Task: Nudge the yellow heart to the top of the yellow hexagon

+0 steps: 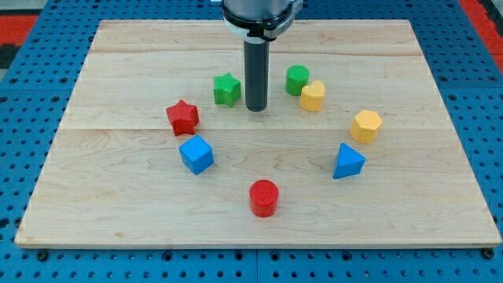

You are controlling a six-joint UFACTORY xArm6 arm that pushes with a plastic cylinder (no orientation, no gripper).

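my tip (256,108) stood bare on the board, gripping nothing, between the green star (226,89) and the yellow heart (313,96). heart sat toward the top edge, touching the green cylinder (297,79); yellow hexagon (366,126) lay nearer the right edge.

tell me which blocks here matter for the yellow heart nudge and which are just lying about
Part of the job:
yellow heart, beside the green cylinder
yellow hexagon, toward the view's right
my tip, between the green star and the yellow heart, touching neither

Just lying about:
green cylinder
green star
red star
blue cube
red cylinder
blue triangular block
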